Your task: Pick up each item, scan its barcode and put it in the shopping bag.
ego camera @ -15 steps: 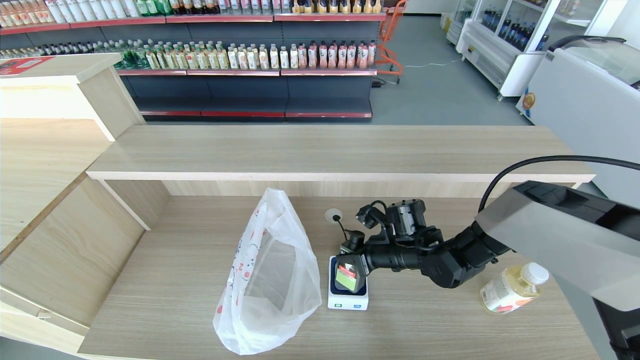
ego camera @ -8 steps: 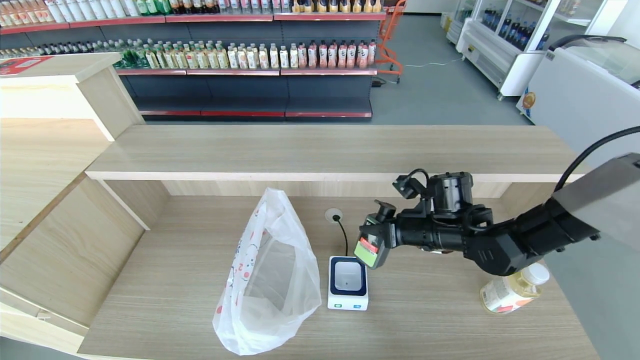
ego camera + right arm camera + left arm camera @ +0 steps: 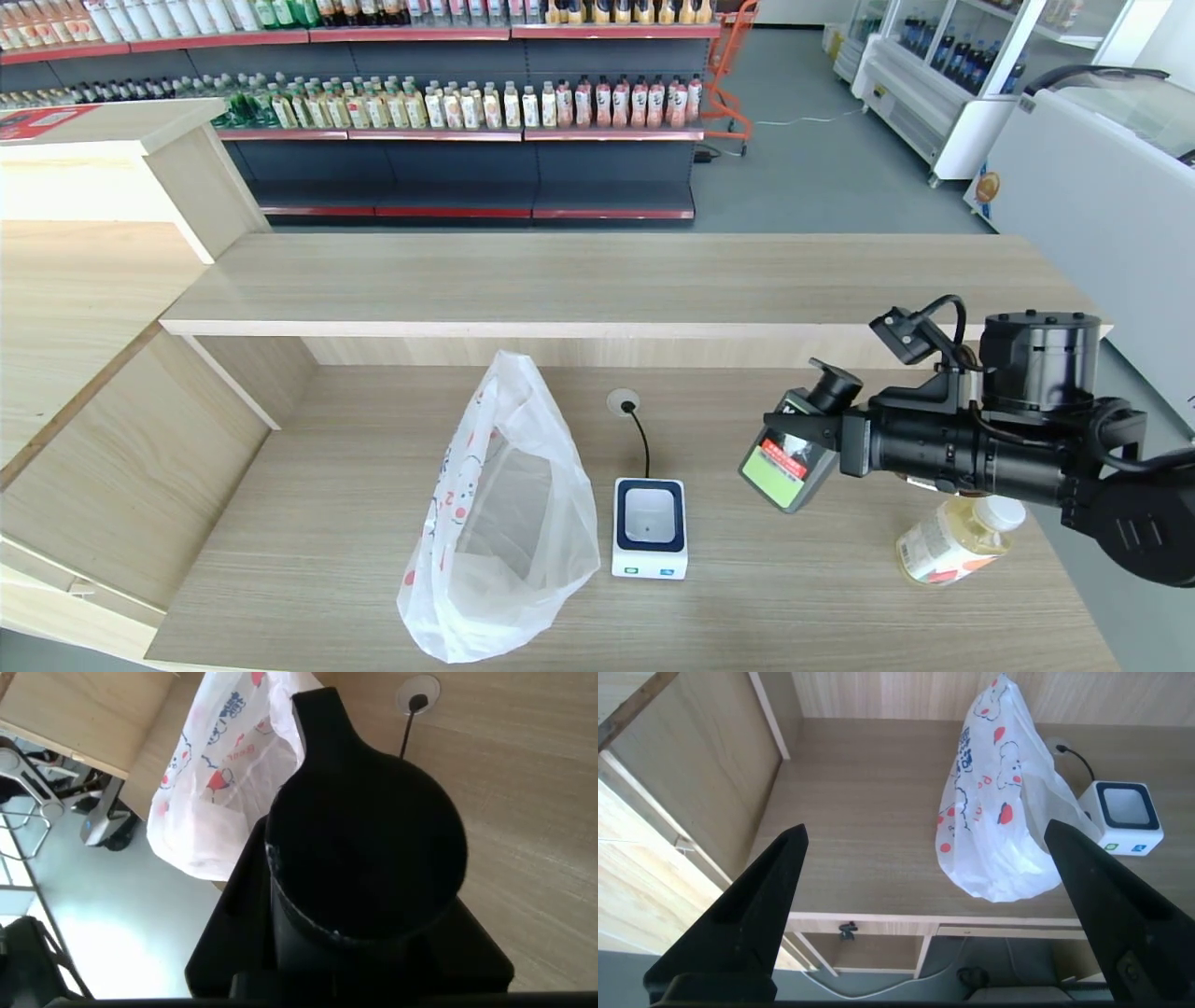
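**Status**

1. The right pincer [image 3: 787,459] is clenched on a small green-and-red item [image 3: 780,469]. The item is held in the air above the bench [image 3: 822,607], tilted, with its printed face toward the head camera.
2. The item is to the right of the scanner [image 3: 650,527], between it and the bottle [image 3: 957,541]. It is not over the scanner window and is well apart from the bag [image 3: 499,523].
3. The left pincer [image 3: 920,924] is released, its fingers spread wide with nothing between them. It hangs above the front edge of the bench, near the bag [image 3: 999,812].
4. The bottle stands upright at the right end of the bench, untouched.
5. The bag stands open beside the scanner, on the scanner's left. The film blurs whatever is inside, so the contents cannot be told.

**Progress (judged)**

- Done: the first item is picked up.
- Unconfirmed: whether that item is scanned.
- Left: place the held item in the bag, then pick up, scan and bag the bottle.
- Overall: the task is less than halfway through.
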### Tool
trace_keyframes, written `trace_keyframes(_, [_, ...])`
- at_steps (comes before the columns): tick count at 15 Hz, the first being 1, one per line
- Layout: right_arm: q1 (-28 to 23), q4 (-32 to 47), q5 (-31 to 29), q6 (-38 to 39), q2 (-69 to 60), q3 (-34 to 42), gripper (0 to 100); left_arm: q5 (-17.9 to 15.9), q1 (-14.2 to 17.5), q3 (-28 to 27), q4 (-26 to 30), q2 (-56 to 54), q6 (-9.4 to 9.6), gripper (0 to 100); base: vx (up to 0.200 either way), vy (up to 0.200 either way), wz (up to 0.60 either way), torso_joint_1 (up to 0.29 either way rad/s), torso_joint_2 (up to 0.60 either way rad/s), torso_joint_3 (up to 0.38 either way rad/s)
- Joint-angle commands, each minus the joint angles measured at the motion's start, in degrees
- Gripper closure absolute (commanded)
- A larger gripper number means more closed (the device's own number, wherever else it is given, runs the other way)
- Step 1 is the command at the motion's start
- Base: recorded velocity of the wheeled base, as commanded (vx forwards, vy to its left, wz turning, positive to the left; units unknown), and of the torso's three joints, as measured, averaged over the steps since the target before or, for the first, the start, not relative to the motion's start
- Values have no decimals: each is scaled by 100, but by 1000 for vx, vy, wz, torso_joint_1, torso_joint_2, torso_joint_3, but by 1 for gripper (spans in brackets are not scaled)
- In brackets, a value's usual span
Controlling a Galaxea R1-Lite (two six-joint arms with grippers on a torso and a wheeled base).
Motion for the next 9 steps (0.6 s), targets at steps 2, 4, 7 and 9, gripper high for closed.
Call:
trace_keyframes(2, [-12, 1, -13, -9, -338, 160, 100, -2, 0, 1, -1, -2, -2, 0, 0, 0, 0, 0, 0, 0])
trace_keyframes(4, [-12, 10, -21, -9, -364, 187, 100, -10, 0, 1, -1, -2, 7, 0, 0, 0, 0, 0, 0, 0])
trace_keyframes(7, [-12, 19, -30, 0, -355, 222, 100, -2, 0, 1, -1, -2, -19, 0, 0, 133, 0, 2, 2, 0])
trace_keyframes(9, [-12, 19, -21, 0, -329, 248, 100, -2, 0, 1, -1, -2, -11, 0, 0, 200, 0, 2, 0, -2])
